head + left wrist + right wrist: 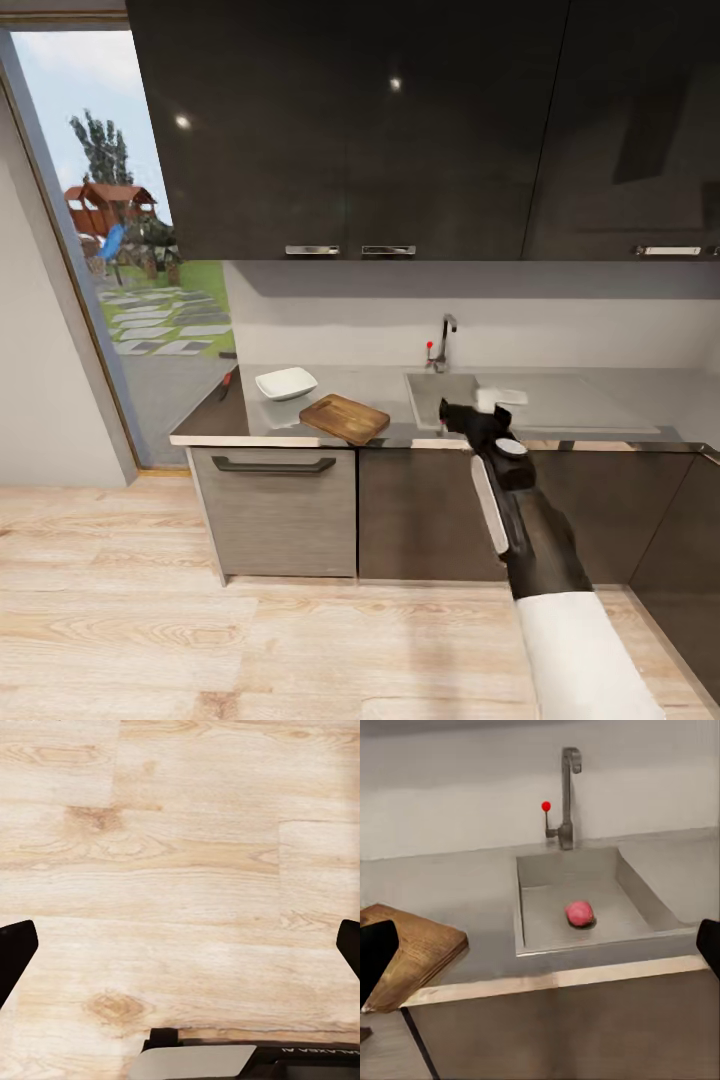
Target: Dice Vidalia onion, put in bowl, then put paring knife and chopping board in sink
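Kitchen run, items by size: countertop, grey and reflective, over dark cabinet fronts; sink, steel basin set into it, chrome tap with red knob behind; right arm, extended toward the basin's front edge, its right gripper seen as two dark fingertips at the far sides of the wrist picture, spread wide with nothing between them; left gripper, likewise spread wide and empty, pointed at bare wood floor, well away from the work; chopping board, dark-brown, lying at an angle with one corner at the counter's front edge, near the sink; bowl, white, just behind the board, apart from it; paring knife, red-handled, near the counter's window end, too small to read its pose; Vidalia onion, pinkish ball resting on the basin floor near its middle, untouched. Status, judged: first step, approach before the reach. Risks, judged: a round onion may roll from closing fingers on smooth steel; the descending arm could clip the basin's near rim; a sideways swing could nudge the overhanging board off the counter
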Controlling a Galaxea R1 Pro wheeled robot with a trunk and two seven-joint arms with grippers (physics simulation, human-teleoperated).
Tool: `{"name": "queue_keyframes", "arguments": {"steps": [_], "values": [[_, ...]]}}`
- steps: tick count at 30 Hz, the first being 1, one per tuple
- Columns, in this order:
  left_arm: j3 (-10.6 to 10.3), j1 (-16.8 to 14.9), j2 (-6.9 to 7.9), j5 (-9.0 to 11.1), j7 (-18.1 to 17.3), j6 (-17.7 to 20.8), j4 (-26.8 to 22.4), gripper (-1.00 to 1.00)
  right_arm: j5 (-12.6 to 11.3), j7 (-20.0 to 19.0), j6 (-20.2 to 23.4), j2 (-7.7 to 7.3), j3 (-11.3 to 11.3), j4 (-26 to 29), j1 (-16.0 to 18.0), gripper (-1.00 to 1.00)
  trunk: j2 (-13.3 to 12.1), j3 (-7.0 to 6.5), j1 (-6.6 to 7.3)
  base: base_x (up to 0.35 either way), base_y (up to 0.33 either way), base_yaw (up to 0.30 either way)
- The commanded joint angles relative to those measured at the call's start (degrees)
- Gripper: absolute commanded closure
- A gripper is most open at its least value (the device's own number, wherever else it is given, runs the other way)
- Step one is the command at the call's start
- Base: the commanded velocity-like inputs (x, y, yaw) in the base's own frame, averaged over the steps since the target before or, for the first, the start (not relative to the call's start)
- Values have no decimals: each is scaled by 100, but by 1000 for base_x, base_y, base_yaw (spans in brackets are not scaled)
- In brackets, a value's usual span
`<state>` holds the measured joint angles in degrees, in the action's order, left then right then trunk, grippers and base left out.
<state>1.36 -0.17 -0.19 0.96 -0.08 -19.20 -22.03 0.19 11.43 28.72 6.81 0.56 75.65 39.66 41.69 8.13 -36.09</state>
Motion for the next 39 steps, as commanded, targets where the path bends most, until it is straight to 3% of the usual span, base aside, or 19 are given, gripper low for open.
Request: {"name": "queue_keyframes", "arguments": {"steps": [1,3,7,10,15,21,27,34,39], "values": [[8,-3,-4,10,-1,-11,-3,-100,-1,26,174,25,5,-172,293,-100,8,10,-1,0,0,0],[6,-2,-10,9,-1,-13,-3,-100,-1,26,345,103,6,-972,1004,-100,8,10,-1,0,0,0],[5,-6,-14,9,-1,-13,-8,-100,-23,-27,379,138,5,-2383,1958,-100,8,10,-1,0,0,0],[0,-3,-16,9,-2,-12,-10,-100,-22,-223,298,174,50,-2770,2242,-100,8,10,-1,0,0,0],[2,-1,-20,9,-2,-6,-11,-100,-6,-626,-559,202,209,-3440,2361,-100,8,10,-1,5,0,0],[9,-1,-17,8,-3,-5,-4,-100,0,-1021,-1595,77,233,-4458,2378,-100,8,10,-1,190,0,0],[13,-4,-11,6,-1,-5,-3,-100,13,-1187,-1911,39,237,-4947,2379,-100,8,10,-1,327,0,0],[8,-4,-8,1,-1,-5,-3,-100,23,-1190,-1919,30,243,-5038,2380,-100,8,10,-1,342,0,0],[12,-3,-2,1,-1,-5,-3,-100,4,-1242,-1900,-54,256,-5042,2379,-100,8,10,-1,343,25,0]]}}
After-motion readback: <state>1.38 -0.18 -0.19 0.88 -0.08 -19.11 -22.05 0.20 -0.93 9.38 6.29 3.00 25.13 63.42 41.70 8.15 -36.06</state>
